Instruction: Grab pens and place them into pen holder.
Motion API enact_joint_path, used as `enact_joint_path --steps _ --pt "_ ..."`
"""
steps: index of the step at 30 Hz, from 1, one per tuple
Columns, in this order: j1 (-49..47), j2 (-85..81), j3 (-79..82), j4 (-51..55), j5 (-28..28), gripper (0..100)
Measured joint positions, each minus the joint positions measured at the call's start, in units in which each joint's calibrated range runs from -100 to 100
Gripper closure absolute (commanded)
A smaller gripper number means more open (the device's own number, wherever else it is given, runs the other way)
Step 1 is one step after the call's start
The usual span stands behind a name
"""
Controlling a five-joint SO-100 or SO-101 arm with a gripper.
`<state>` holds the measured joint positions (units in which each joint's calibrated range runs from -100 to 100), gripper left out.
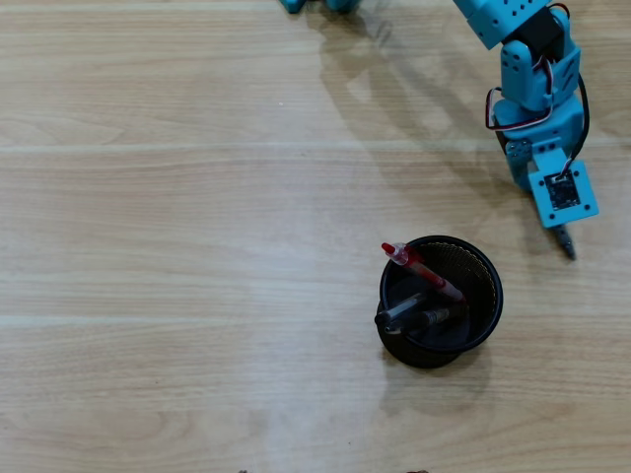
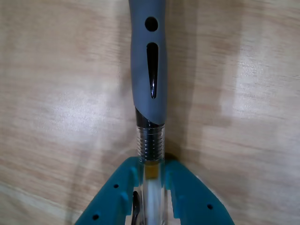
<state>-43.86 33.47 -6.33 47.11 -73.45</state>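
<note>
The wooden tabletop [image 1: 177, 197] carries a black mesh pen holder [image 1: 488, 296] below centre in the overhead view. The blue arm [image 1: 532, 89] reaches in from the top right. A red pen [image 1: 424, 271] and two dark pens [image 1: 419, 313] lean inside the holder. In the wrist view the tool [image 2: 151, 187] clamps a grey-gripped pen [image 2: 149, 79] above the wood
</note>
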Motion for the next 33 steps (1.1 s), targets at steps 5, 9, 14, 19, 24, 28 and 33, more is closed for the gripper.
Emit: enact_joint_path --steps 5,9,14,19,24,28,33 --pt "-0.34 -3.30 1.33 0.00 0.10 98" --pt "1.35 -7.96 1.68 0.52 2.30 98" --pt "6.67 -19.55 -1.06 -12.23 12.88 98" --pt "15.62 -24.38 4.07 -40.74 22.27 98" --pt "23.39 -24.38 17.18 -62.79 17.58 98" --pt "26.51 -23.19 19.74 -70.71 15.96 98" --pt "26.68 -19.55 19.83 -75.28 14.50 92"
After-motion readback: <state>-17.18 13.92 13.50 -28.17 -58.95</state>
